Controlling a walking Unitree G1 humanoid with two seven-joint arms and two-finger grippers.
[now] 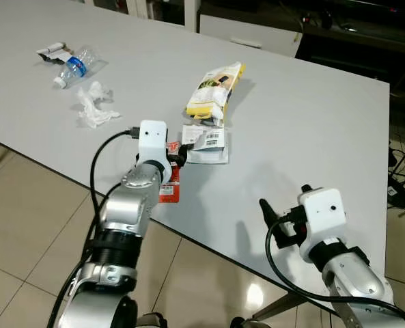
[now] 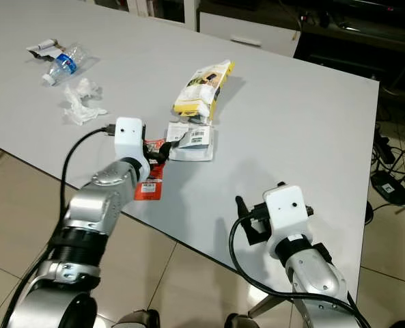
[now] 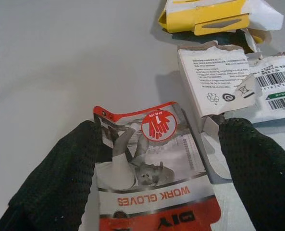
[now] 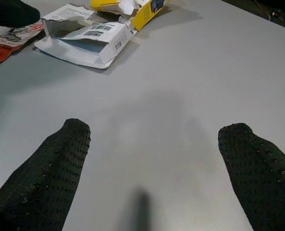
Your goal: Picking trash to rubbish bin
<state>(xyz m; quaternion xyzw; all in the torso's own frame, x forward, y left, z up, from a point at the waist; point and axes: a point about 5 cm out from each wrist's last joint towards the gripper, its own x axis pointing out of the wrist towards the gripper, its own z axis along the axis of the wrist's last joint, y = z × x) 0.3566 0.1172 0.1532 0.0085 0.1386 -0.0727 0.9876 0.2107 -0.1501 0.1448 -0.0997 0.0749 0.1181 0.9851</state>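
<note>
The glove packet (image 3: 154,168) lies lengthwise between the left gripper's (image 3: 156,163) spread fingers, while the right gripper (image 4: 154,168) (also spread) hangs well apart.

Grey table (image 1: 311,137), plain matte top, near edge running diagonally over beige floor tiles (image 1: 24,225). On it, far left corner: crushed clear plastic bottle (image 1: 78,65) with blue label, small grey-white wrapper scrap (image 1: 54,51) touching its far end. Crumpled white tissue (image 1: 93,106) just beside the bottle, nearer side. Mid-table: yellow and white cardboard box, lying flat. Touching its near end, torn white packaging (image 1: 205,142) with barcodes, flap open. Just beside that, at the table's near edge, red and white "work gloves" card pack (image 3: 156,178), flat, printed side up. Right half of the top bare
</note>
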